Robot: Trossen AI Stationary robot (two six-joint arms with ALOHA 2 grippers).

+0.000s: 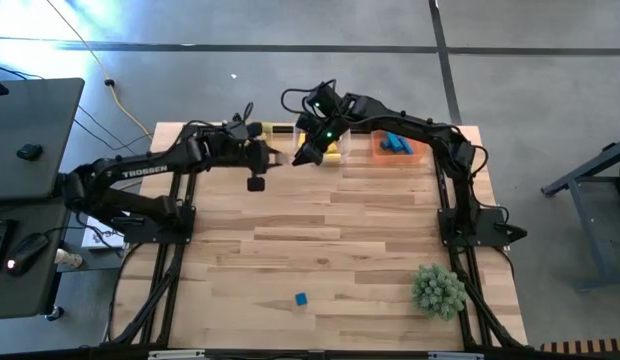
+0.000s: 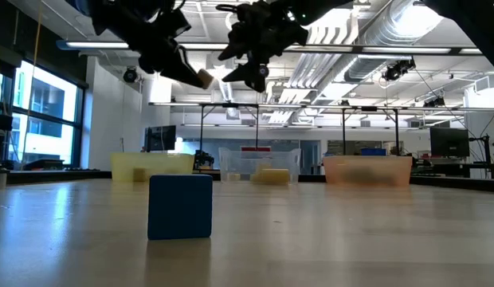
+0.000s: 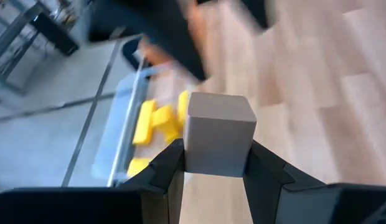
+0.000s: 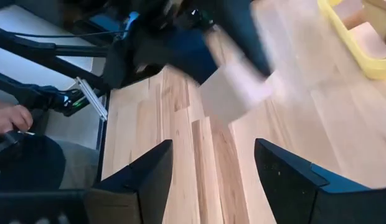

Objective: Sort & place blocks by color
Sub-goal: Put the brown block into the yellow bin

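High camera: straight down over the whole bench (image 1: 330, 230), both my arms in frame, far enough off to catch floor all round. Low camera: at bench-top level, facing level across the boards into the room, the blue block (image 2: 180, 206) very near its lens; the same blue block shows small in the high view. Left wrist camera: close behind my left pincer (image 3: 215, 177), facing the tan block (image 3: 219, 133) it grips. Right wrist camera: behind my right pincer (image 4: 218, 180), facing that same tan block.
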